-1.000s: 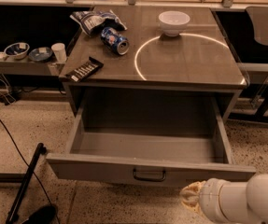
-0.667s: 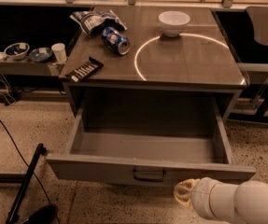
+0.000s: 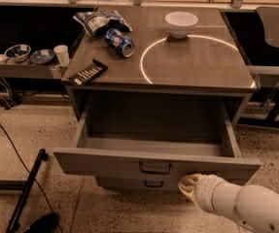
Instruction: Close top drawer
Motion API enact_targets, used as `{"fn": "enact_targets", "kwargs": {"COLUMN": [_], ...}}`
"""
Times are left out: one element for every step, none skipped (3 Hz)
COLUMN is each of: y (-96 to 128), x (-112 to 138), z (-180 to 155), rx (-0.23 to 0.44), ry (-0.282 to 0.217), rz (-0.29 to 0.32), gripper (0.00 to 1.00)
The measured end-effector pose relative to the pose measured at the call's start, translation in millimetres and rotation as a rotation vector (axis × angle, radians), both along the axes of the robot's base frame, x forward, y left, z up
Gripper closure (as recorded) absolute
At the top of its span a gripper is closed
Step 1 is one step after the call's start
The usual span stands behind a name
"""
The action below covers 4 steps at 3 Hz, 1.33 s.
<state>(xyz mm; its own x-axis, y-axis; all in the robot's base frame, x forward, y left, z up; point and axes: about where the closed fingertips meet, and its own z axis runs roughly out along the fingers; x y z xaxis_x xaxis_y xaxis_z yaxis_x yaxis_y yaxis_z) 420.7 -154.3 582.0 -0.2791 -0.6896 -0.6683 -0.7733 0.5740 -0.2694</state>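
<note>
Speckled flooring is being occupied by a grey desk (image 3: 202,62), and its top is carrying a white bowl (image 3: 181,23), a blue can (image 3: 119,41) lying on its side, a crumpled bag (image 3: 97,21) and a dark snack bar (image 3: 88,72) near the left edge. The top drawer (image 3: 105,165) is standing pulled far out toward the camera, with its front panel well clear of the desk body and its dark loop handle (image 3: 155,168) sitting at the centre. The pincer (image 3: 187,186) is being held low, just below the panel's bottom edge and to the right of the handle, at the end of a white arm (image 3: 241,208) that is entering from the lower right. The pincer is closed. The step in hand is being judged as the push itself, already under way, though the pincer is probably being positioned too low for a clean contact. It should be raised onto the flat panel and brought closer to the centre line, beside the handle, so that the drawer is being pushed straight along its runners and not being skewed. A slow, level push is being advised, since a jolt may be passed to the can above. The lower drawer's handle (image 3: 153,183), showing just beneath, should be avoided.
</note>
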Motion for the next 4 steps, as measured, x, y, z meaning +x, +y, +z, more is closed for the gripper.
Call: {"fn": "enact_targets", "kwargs": {"y": [-0.7,-0.1,5.3,15.2], "x": [27.1,63.4,106.0,161.3], "z": [4.7,16.7,29.2,35.5], "rx": [0.067,0.132,0.192,0.266], "ry": [-0.042,-0.089,-0.119,-0.118], "rz": [-0.044,-0.061,-0.035,0.048], "gripper": [1.0,1.0,1.0,1.0]}}
